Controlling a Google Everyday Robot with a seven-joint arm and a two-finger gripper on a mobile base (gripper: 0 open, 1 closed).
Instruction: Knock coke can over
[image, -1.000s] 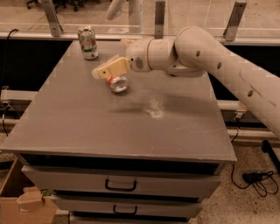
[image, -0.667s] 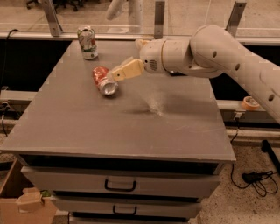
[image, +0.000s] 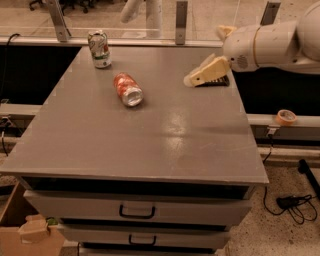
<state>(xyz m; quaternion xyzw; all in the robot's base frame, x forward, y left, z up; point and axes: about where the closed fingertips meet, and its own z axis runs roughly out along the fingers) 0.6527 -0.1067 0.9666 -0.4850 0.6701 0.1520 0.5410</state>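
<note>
The red coke can (image: 127, 89) lies on its side on the grey table top (image: 150, 130), left of centre, its silver end facing the front right. My gripper (image: 204, 75) hangs above the table's right side, well to the right of the can and apart from it. It holds nothing that I can see.
A white and green can (image: 99, 48) stands upright at the table's far left corner. A roll of orange tape (image: 285, 117) lies on a ledge to the right. The table has drawers (image: 137, 211) in front. A cardboard box (image: 27, 230) sits on the floor at lower left.
The gripper has drawn away to the right from the coke can. The can has rolled a little and now lies still on its side.
</note>
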